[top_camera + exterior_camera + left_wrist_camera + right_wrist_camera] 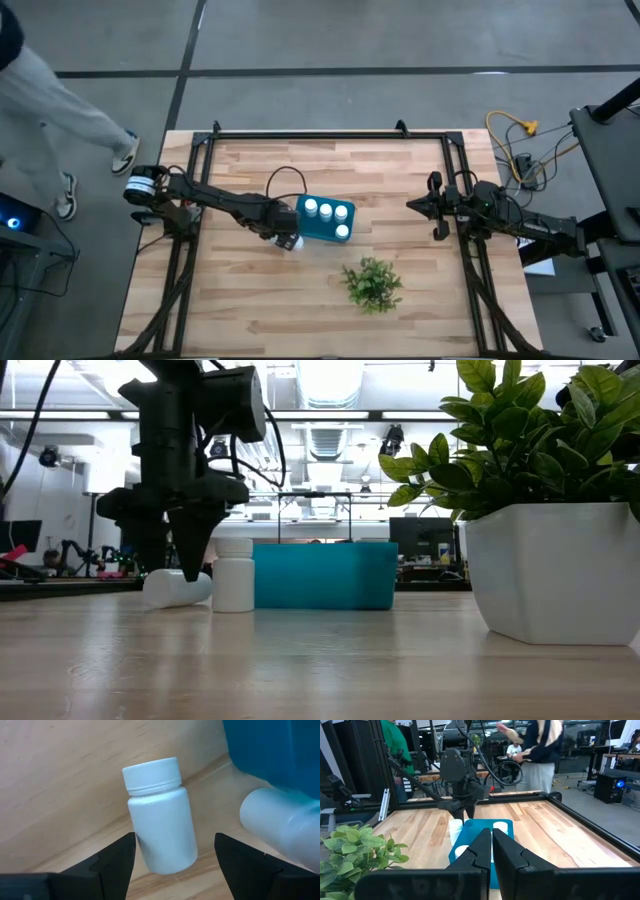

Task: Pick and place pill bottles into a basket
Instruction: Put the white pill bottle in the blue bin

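My left claw (288, 240) hangs open over a lying pill bottle (159, 820) on the wooden desk (240, 310), beside the basket (322, 220); another bottle (176, 589) stands alongside. My right claw (437, 207) waits closed; a person (540, 745) stands in the workshop beyond.

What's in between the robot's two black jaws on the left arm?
A lying pill bottle sits between the open jaws of the left gripper, apparently not yet squeezed. The left wrist view shows it.

The standing pill bottle (280, 827) is cut off by the frame edge.
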You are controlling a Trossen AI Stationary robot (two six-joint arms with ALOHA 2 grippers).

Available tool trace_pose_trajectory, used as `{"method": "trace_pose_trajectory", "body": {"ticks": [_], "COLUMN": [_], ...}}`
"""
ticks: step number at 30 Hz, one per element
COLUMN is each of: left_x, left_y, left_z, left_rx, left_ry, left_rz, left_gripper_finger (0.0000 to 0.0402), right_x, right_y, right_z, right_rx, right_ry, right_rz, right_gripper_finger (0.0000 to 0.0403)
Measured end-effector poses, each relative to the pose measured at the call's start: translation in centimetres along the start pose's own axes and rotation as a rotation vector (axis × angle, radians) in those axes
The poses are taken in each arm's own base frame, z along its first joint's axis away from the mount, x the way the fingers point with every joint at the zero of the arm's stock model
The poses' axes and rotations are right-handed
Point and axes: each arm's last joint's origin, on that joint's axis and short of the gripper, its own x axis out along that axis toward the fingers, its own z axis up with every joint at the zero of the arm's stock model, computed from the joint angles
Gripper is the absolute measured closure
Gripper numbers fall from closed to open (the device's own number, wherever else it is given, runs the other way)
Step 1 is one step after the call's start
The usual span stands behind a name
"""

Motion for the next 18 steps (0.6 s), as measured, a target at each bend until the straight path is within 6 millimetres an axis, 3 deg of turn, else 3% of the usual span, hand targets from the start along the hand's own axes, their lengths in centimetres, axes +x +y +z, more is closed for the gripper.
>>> {"method": "trace_pose_trajectory", "body": {"ticks": [18], "left_x": [1.6], "left_y": [1.0], "left_z": [-0.7], "left_rx": [-0.043], "left_ry": [0.014], "left_rz": [0.022], "left_gripper_finger": [0.0148], "right_x": [0.0], "right_y": [0.0], "right_z": [0.0], "right_rx": [0.000], "right_ry": [0.000], "right_rz": [0.000], "right_gripper_finger": [0.0394]}}
